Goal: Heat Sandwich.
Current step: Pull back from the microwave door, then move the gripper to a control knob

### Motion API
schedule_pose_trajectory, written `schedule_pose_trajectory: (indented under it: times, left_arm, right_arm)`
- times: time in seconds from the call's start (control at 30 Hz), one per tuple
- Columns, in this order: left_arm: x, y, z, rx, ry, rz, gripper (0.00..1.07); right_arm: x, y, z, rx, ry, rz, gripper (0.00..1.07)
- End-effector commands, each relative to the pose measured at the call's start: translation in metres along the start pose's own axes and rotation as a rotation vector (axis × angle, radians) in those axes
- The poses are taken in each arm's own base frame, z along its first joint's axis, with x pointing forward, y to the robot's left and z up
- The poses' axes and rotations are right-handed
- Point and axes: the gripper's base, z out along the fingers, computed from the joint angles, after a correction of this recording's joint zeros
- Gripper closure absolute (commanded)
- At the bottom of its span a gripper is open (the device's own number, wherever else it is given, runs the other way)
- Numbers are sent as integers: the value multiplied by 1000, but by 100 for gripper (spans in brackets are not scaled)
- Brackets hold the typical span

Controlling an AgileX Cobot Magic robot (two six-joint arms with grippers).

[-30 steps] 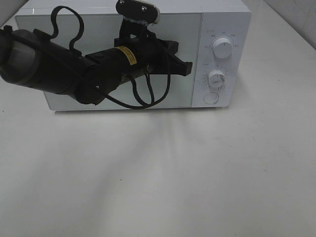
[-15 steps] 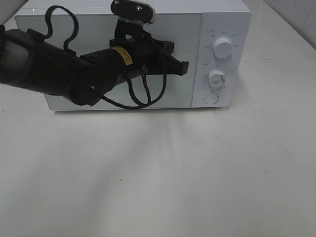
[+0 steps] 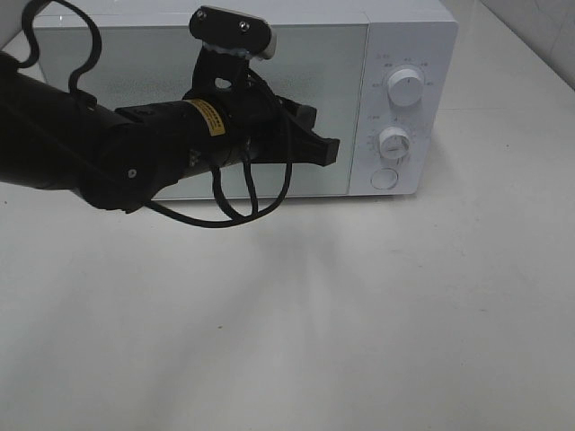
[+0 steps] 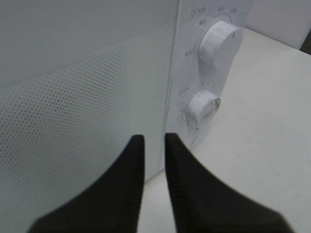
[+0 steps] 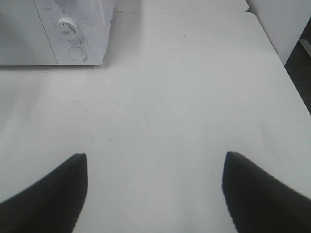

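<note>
left gripper: fingers a narrow slit apart, nothing between them, close before the microwave door
microwave door: shut (its glass hides the inside)
sandwich: out of sight, cannot tell where
right gripper: fingers wide apart, empty, above the white table

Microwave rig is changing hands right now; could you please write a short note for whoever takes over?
Left gripper: jaws slightly parted, empty, at the microwave door, beside the lower dial.
Right gripper: wide open, empty, above the table.
Sandwich: not visible in any view; possibly inside, cannot tell.
Done: door shut.
Left: probably moving the left arm away.
</note>
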Motion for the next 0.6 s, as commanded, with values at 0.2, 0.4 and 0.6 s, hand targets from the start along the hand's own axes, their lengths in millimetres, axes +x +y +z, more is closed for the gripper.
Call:
schedule_pose_trajectory:
  times: [0.2,0.4,0.6]
  left_arm:
    - [-9,-13,-28,16,204,-69,7]
    - [-17,-14,-48,20,321,-68,7]
    - [-21,-15,-69,23,455,-58,7]
  right_arm:
    - [2,0,-3,8,-35,-5,34]
    - [2,0,-3,8,-35,-5,34]
    - [2,0,-3,8,-35,-5,34]
